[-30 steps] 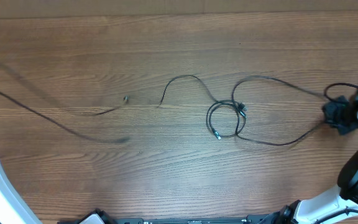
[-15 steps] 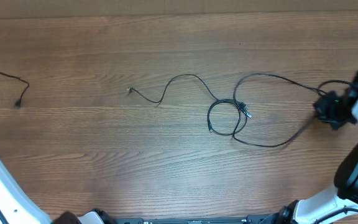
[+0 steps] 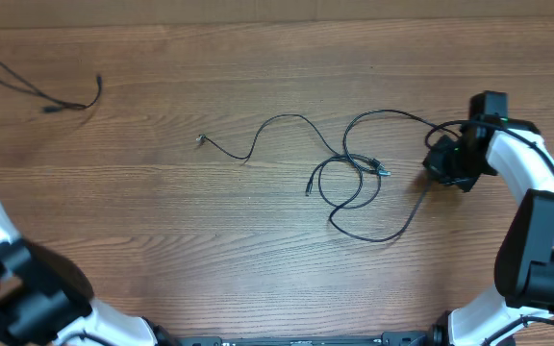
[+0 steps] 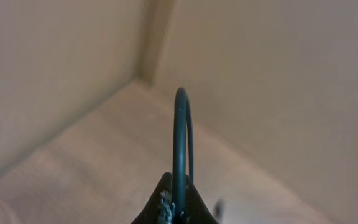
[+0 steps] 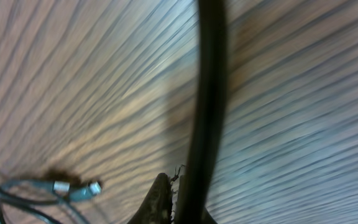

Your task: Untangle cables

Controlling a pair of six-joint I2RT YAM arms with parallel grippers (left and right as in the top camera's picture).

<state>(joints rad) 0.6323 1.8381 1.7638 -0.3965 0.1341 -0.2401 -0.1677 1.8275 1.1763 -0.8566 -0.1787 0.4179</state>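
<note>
The cables' knot [image 3: 349, 178] sits a little right of the middle of the desk [image 3: 258, 279], a small ring of loops with silver-tipped plugs [image 3: 381, 171] at its right side. A long tail [image 3: 258, 135] runs from it toward the left and ends loose on the wood. Another strand sweeps out toward the near edge and back up to the right claw [image 3: 445, 163].

A second ago a further cord lay stretched, blurred with motion, across the left half of the desk, its end close to that loose tail. Now this freed cable [image 3: 65, 101] is well apart from everything else, up by the far left corner. The left claw [image 4: 178, 208] is clenched on it, the cord arching up from between its fingertips in the wrist view. So one cable seems to be fully out of the bundle.

The right claw has also come in from the right edge toward the knot. It is clamped on its own strand, which fills the right wrist view, with the plugs just beside it on the wood. With that move the loops have slackened and shifted leftward, and a plug end [image 3: 308, 190] now pokes out at the left of the ring.

How many cords remain crossed in the ring cannot be told from above. The task looks partly done: one cable is clear and the rest loosened but still looped. The slack should make the next pull easier, though a hard tug could cinch the ring tight again.
</note>
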